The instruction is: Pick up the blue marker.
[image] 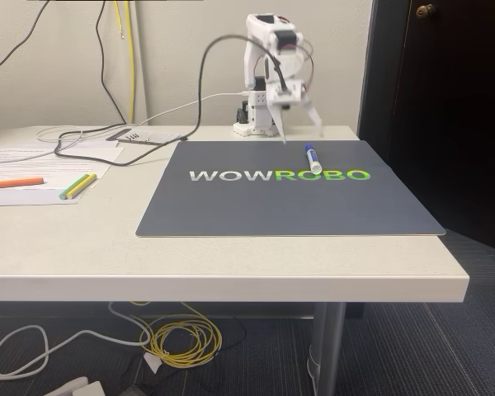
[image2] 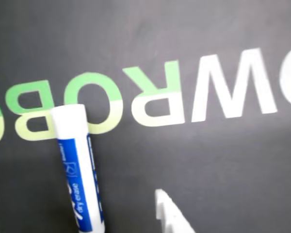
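End effector (image: pixel 301 125): white, two-finger, pointing down above the rear edge of the mat, jaws spread apart, nothing between them. One fingertip (image2: pixel 170 213) enters the wrist view from the bottom edge; contact with the mat cannot be confirmed from this angle.

Blue marker (image: pixel 313 157): lies flat on the mat, just in front of and slightly right of the end effector in the fixed view, apart from both fingers. Blue cap toward the arm, white barrel end toward the camera, resting over the green "ROBO" lettering. In the wrist view the blue marker (image2: pixel 77 165) sits left of the fingertip, blue label w/ "dry erase" text visible.

Arm (image: pixel 268 74): white, folded high, base at the rear centre of the desk, cables running off to the left.

Mat (image: pixel 256 206): dark grey, printed "WOWROBO" in white and green, covers the centre-right of the desk.

Desk (image: pixel 231 264): off-white top. Left side carries papers (image: pixel 41 165), an orange highlighter (image: pixel 15 182), and yellow and green pens (image: pixel 78 186).

Room: beige wall behind, dark door (image: pixel 437 74) at right, grey carpet w/ coiled yellow cable (image: pixel 181 338) under the desk.
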